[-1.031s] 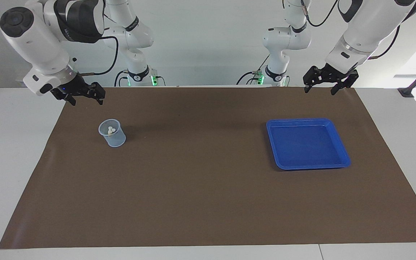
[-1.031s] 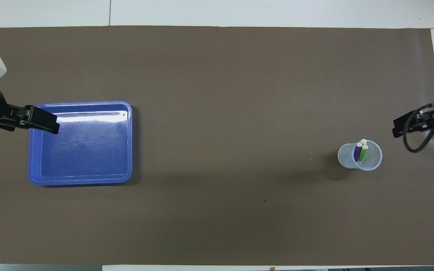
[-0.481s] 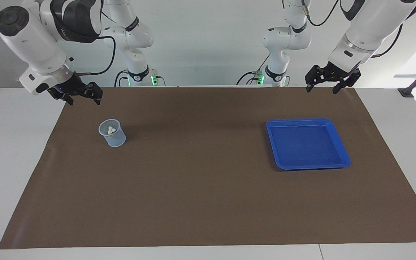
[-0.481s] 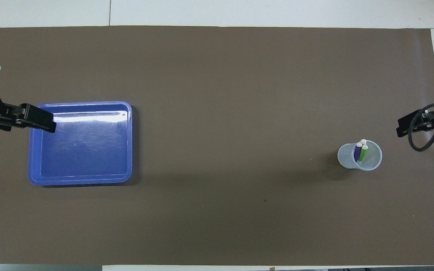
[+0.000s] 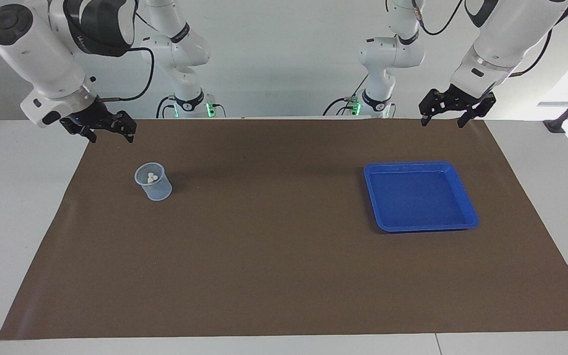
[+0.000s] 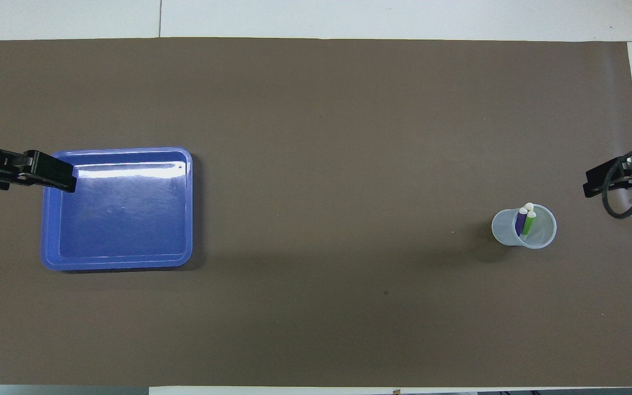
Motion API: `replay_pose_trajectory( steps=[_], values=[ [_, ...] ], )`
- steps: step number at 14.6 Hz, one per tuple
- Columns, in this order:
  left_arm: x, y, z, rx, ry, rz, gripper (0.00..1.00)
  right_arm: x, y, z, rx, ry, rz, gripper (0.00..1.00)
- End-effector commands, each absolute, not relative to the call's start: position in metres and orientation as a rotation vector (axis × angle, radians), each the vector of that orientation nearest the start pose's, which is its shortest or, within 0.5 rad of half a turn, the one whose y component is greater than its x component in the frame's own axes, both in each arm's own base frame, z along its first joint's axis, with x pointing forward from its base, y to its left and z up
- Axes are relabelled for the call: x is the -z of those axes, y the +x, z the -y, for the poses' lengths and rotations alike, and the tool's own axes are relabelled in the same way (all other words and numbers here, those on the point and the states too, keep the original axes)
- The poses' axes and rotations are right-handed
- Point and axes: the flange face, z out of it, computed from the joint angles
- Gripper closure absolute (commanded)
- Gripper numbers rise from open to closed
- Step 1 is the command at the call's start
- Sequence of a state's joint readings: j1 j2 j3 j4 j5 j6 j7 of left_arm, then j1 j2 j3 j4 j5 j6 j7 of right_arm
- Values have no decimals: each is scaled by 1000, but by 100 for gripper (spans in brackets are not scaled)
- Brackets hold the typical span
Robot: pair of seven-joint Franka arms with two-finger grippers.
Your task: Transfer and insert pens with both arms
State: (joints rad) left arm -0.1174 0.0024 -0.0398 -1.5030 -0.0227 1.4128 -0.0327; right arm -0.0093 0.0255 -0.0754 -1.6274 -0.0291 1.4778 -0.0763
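A clear plastic cup (image 6: 542, 237) (image 5: 159, 191) stands on the brown mat toward the right arm's end. Upright in it are a purple pen (image 6: 520, 220) and a green pen (image 6: 529, 224), both with whitish caps. Beside them only the whitish cap (image 6: 529, 206) of a third pen shows. My right gripper (image 5: 111, 138) (image 6: 590, 189) hangs open in the air beside the cup and apart from it, holding nothing. My left gripper (image 5: 442, 122) (image 6: 69, 184) hangs open high over the mat at the left arm's end, also holding nothing.
A blue square tray (image 5: 467, 197) (image 6: 129, 230) lies on the mat (image 5: 274, 256) toward the left arm's end. Two smaller white arm bases with green lights (image 5: 193, 106) stand at the robots' edge. White tabletop borders the mat.
Both grippers have drawn slightly outward toward their own ends of the table and a little upward, still open. Cup, pens and tray have not moved.
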Motion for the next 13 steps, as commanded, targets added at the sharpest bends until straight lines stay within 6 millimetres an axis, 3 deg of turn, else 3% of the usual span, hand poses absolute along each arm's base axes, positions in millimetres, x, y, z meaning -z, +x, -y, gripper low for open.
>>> replay_pose_trajectory(
  steps=[1,5,8,13],
  values=[
    [-651,525,84,-142,-3126,-200,0,-585,549,51,-283,-3149,-88,0],
    [-654,520,80,-134,-3127,-171,0,-584,548,52,-300,-3148,-128,0],
    [-661,515,77,-113,-3129,-164,0,-602,545,53,-296,-3141,-136,0],
    [-670,507,77,-93,-3130,-169,0,-601,546,52,-287,-3142,-129,0]
  ],
)
